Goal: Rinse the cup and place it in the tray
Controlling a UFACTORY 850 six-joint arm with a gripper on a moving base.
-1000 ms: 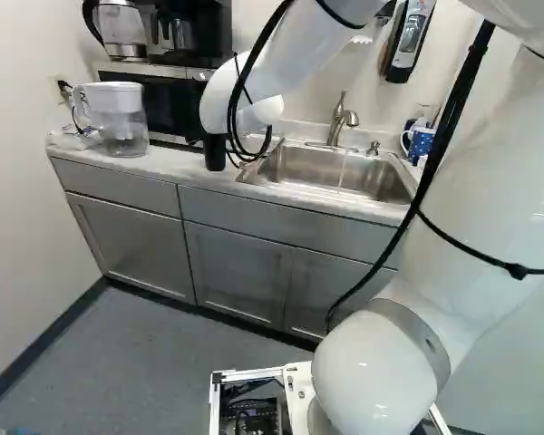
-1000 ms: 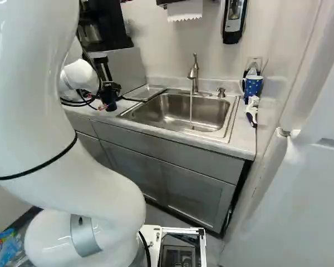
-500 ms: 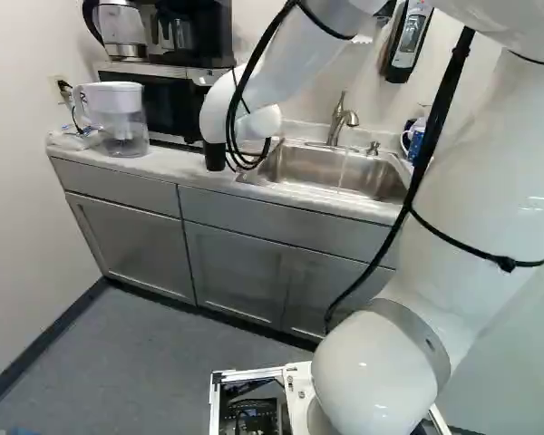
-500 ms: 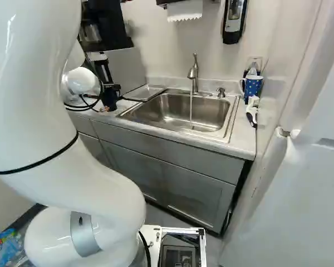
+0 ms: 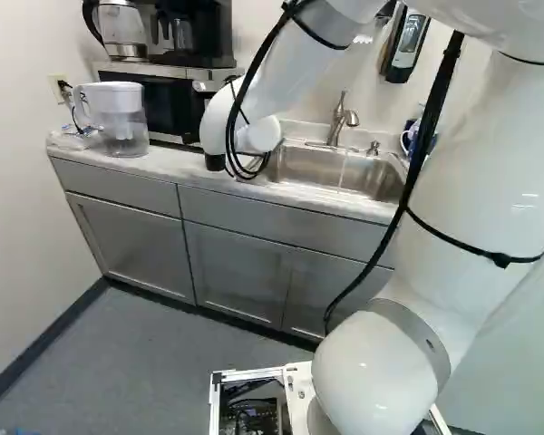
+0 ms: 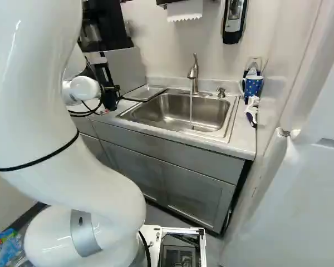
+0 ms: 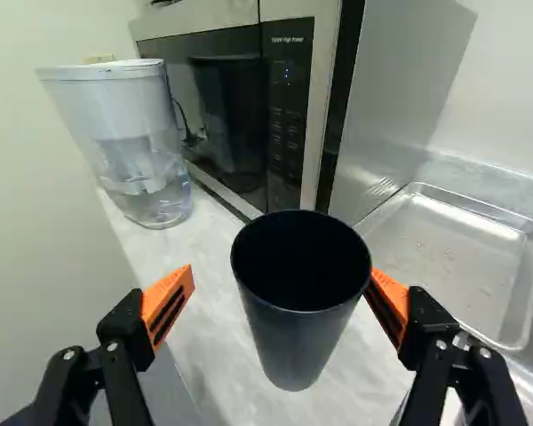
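Black tapered smooth cup (image 7: 293,342) upright on marbled bench (image 7: 360,382), near front edge, contents too dark to tell. Black gripper (image 6: 112,95) spread around cup, not pinching. Clear plastic pitcher with white lid (image 7: 142,160) at bench's left end. Speckled rectangular metal tray (image 7: 457,266) beside steel sink (image 6: 211,113); thin water stream (image 6: 191,111) falls into sink

I see a smooth, semi-matt cup (image 7: 289,346), prob. plastic; tray (image 7: 453,257) = smooth, shiny metal. My pads (image 7: 167,303) look matt, my arm (image 5: 372,362) v. glossy. Sink (image 6: 211,114) & faucet (image 6: 193,78): satin metal, approx. stainless. Pitcher (image 7: 142,133): smooth plastic. Microwave door (image 7: 235,151): glossy. Counter (image 7: 213,311): smooth, low sheen. Towel (image 6: 185,10): matt paper.
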